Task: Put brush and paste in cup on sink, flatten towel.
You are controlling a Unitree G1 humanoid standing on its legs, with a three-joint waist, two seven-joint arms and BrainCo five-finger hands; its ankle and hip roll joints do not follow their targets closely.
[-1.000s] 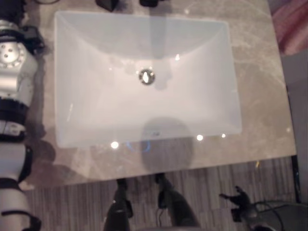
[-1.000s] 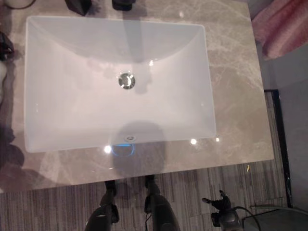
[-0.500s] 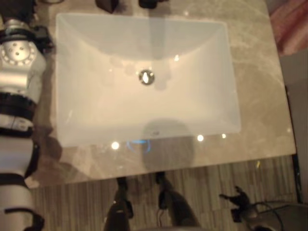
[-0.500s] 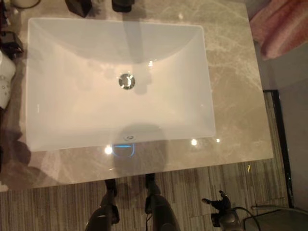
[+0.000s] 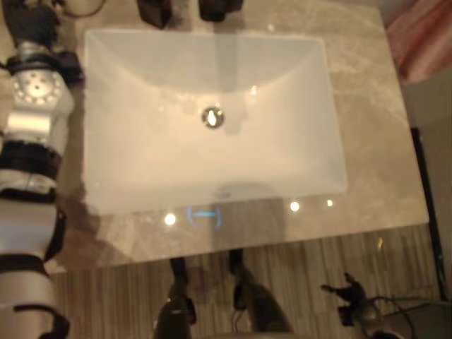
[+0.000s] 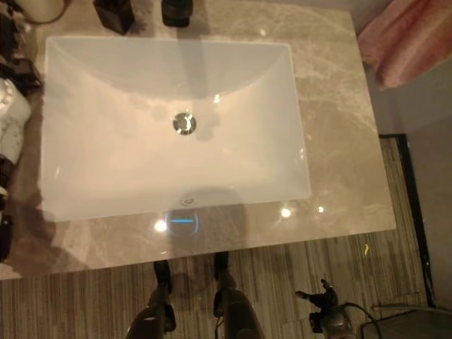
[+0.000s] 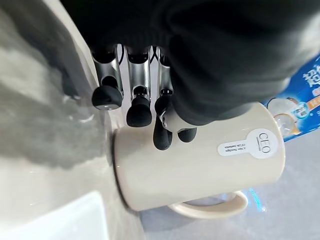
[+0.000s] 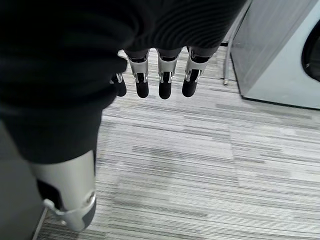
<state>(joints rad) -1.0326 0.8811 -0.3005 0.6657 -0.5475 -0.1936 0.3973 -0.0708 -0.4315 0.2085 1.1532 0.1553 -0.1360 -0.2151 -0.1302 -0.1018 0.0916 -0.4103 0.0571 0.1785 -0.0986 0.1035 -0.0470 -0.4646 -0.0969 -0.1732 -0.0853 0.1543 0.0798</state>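
A cream mug (image 7: 200, 170) with a handle stands at the back left corner of the marble counter (image 5: 374, 141), at the top edge of the left eye view (image 5: 83, 6). My left hand (image 7: 139, 80) hovers right by the mug's side with relaxed fingers and holds nothing; its dark cover shows beside the sink (image 5: 28, 21). A blue printed pack (image 7: 302, 92), perhaps the paste, stands in the mug. A pink towel (image 6: 402, 42) hangs just past the counter's back right corner. My right hand (image 8: 165, 75) hangs open over the floor.
The white rectangular sink (image 5: 113, 141) with a metal drain (image 5: 212, 117) takes up most of the counter. Two dark things (image 5: 155, 10) (image 5: 215, 8) stand behind it. A grey appliance (image 8: 285, 55) stands on the striped floor near my right hand.
My left arm has hardly moved. The camera has tipped, bringing the mug into view at the top.
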